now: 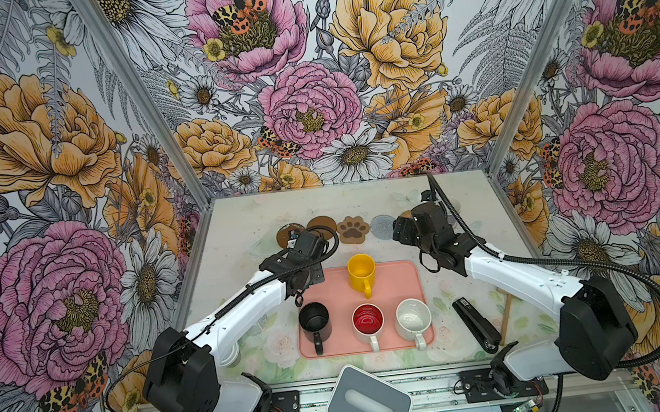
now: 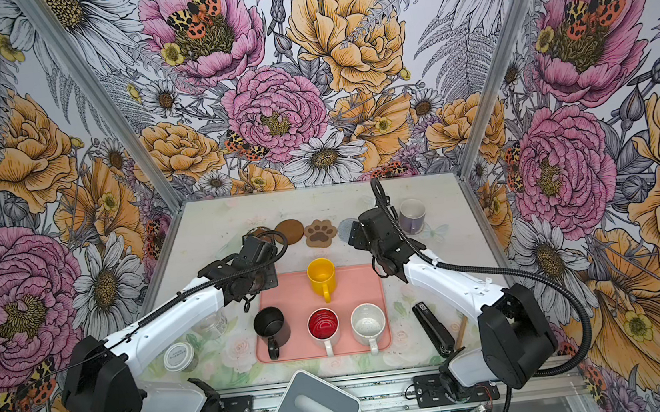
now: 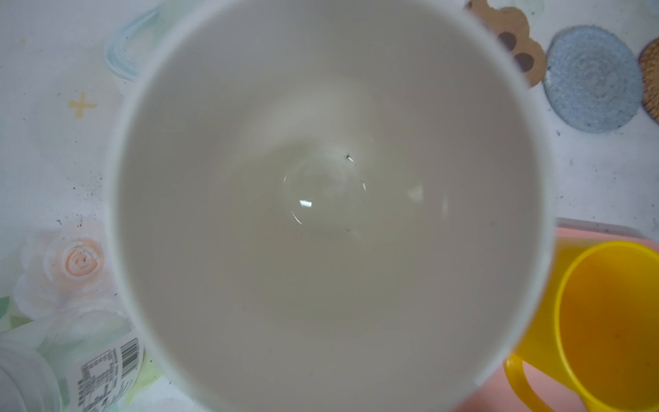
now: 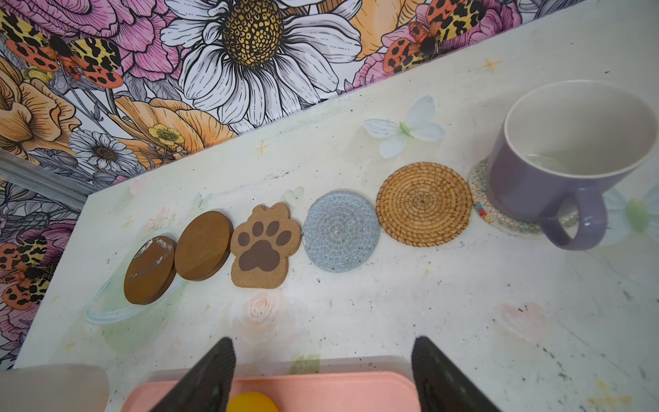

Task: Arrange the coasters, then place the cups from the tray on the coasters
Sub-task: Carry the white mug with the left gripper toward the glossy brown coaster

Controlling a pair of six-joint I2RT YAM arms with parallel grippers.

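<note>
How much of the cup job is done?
Done: six mats lie in a row, and the purple cup sits on the white mat with the colourful rim. In hand: the left arm seems to hold a white cup; the right pincer is open and empty. Left: the yellow cup, black cup, red-inside cup and speckled cup stand on the pink tray, and five mats are bare.

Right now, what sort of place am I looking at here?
Probably a staged robot test booth, not a kitchen: flower-printed wall panels box in a table, two arms bolted to its front rail, mugs on a pink tray.
</note>
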